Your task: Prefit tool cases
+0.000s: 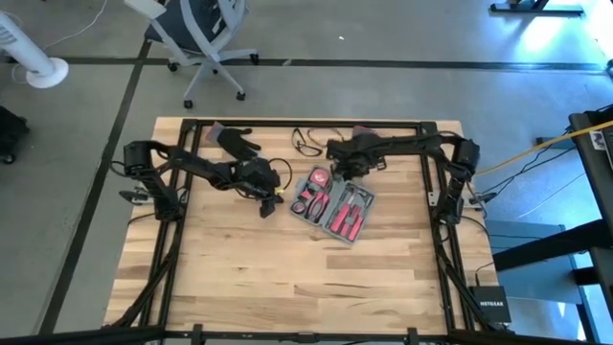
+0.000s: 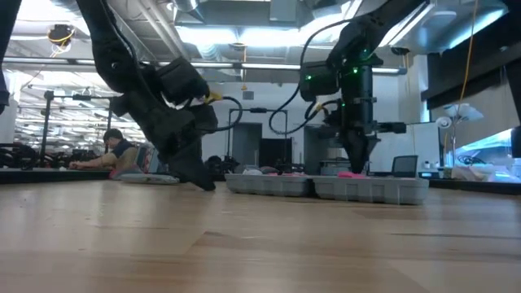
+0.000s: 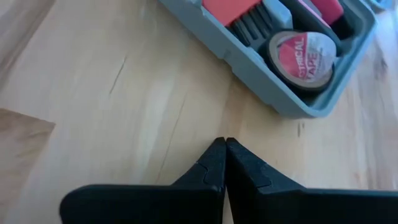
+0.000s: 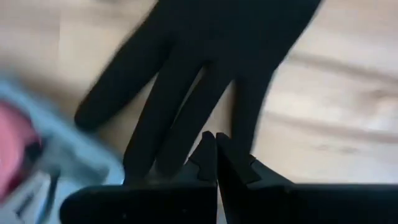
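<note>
My left gripper (image 3: pixel 224 144) has its fingers pressed together, nothing between them, tip down low over the bare wooden table (image 1: pixel 287 278), just beside the near corner of the tool case (image 1: pixel 332 204). From my left wrist I see that corner close ahead: grey-blue wall, a roll of tape (image 3: pixel 303 57) with a red label sitting in its recess, a red-handled tool next to it.

My right gripper (image 4: pixel 216 138) is also closed tight and empty, hanging above the far side of the case. Just beyond its tips lies a black glove (image 4: pixel 205 56), fingers spread on the wood, with an edge of the case showing to one side.

From above, the case lies open and flat near the middle of the table, turned at an angle, both halves filled with red and black tools. A second black glove (image 1: pixel 236 141) rests by the far edge near my left arm, and a pair of glasses (image 1: pixel 306 143) lies between the arms at that same edge.

Level across the table, a person (image 2: pixel 114 150) sits at a bench far behind.
</note>
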Available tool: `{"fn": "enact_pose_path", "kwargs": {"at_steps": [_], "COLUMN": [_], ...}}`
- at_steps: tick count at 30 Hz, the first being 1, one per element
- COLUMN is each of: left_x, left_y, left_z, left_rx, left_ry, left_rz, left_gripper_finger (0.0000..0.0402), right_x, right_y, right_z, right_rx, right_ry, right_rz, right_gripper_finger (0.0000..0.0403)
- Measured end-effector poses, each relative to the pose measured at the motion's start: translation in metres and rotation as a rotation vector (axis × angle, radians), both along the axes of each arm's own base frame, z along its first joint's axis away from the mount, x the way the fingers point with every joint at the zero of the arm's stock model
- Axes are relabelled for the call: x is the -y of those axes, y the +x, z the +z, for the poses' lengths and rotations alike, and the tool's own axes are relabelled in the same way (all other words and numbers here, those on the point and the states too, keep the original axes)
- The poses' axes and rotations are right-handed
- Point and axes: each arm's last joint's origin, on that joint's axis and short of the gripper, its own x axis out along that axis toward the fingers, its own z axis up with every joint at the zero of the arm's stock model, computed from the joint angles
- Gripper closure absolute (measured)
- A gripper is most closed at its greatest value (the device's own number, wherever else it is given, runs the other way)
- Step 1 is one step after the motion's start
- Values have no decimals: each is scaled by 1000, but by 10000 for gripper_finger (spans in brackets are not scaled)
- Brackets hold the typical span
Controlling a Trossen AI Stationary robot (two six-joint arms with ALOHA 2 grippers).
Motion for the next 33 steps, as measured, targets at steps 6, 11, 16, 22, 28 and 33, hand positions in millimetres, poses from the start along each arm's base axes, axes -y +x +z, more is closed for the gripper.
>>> {"fn": "enact_pose_path", "kwargs": {"at_steps": [6,11,16,22,28,33], "left_x": [7,16,32,50,69,75], "left_y": [4,8,8,7,5,0], "left_z": [-3,-2,2,8,7,7], "left_rx": [2,3,-20,-27,-80,-133], "left_ry": [22,1,-106,-219,-269,-242], "left_rz": [39,56,50,37,-5,-16], "left_gripper_finger": [402,402,402,402,402,401], "right_x": [-17,-26,-41,-58,-71,-98], "right_y": [9,18,34,48,63,86], "right_z": [-18,-23,-23,-21,0,34], "right_rx": [25,91,215,327,397,602], "right_ry": [16,2,4,8,-16,-21], "right_rz": [26,15,19,76,179,339], "right_gripper_finger": [403,403,403,403,403,403]}}
